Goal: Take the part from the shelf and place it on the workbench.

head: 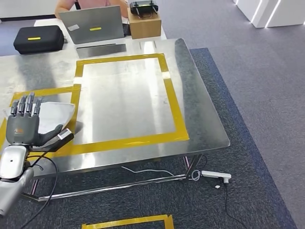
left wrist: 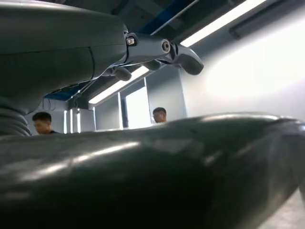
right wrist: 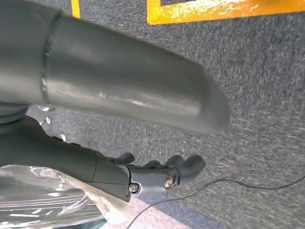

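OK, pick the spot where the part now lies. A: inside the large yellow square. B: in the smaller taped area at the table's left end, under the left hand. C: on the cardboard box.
B: the part rests under the left hand, left of the large yellow square.

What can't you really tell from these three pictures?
- Part: head view, left hand covers it, so its shape and the grip are unclear.
- Left wrist view: a dark blurred surface blocks the table.
- Right hand: right wrist view, whether it holds the clear plastic is unclear.
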Robot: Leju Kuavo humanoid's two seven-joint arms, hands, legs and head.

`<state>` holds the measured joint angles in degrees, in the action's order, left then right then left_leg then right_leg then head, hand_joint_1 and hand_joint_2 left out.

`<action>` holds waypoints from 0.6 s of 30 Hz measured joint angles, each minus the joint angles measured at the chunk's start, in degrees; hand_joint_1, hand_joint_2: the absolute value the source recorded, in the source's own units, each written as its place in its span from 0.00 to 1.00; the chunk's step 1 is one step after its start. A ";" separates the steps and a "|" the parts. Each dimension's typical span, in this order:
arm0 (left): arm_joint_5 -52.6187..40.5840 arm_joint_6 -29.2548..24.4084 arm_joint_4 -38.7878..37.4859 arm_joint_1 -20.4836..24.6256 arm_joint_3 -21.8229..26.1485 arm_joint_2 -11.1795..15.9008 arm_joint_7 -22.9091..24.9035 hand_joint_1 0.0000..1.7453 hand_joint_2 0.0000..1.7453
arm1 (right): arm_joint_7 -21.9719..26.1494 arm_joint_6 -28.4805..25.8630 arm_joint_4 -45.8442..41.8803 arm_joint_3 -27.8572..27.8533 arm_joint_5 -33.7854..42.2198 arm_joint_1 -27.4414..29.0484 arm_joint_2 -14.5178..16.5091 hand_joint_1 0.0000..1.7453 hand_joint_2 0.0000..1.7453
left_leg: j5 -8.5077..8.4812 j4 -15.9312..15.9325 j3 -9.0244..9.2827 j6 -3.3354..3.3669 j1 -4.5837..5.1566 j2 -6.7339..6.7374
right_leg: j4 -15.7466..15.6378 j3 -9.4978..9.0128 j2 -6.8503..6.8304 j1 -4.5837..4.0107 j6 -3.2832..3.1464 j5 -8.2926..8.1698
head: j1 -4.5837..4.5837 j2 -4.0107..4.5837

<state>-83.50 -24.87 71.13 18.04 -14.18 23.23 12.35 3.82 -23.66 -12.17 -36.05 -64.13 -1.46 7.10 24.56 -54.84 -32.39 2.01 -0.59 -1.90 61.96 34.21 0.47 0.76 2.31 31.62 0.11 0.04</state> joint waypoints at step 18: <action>1.20 -1.56 9.48 -6.98 2.70 1.00 -1.87 0.00 0.00 | 0.51 -0.34 0.02 -0.43 -0.14 0.59 0.07 0.00 0.00 | 8.93 -19.52 -8.97 -3.81 -1.40 1.31 | -2.31 -1.66 -0.92 0.65 -1.92 -1.95 | -0.03 0.00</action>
<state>-82.30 -26.43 80.61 11.06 -11.47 24.23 10.49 4.33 -24.00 -12.15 -36.47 -64.27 -0.87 7.17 33.50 -74.36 -41.36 -1.79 -1.98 -0.59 59.65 32.56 -0.45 1.41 0.38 29.68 0.08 0.04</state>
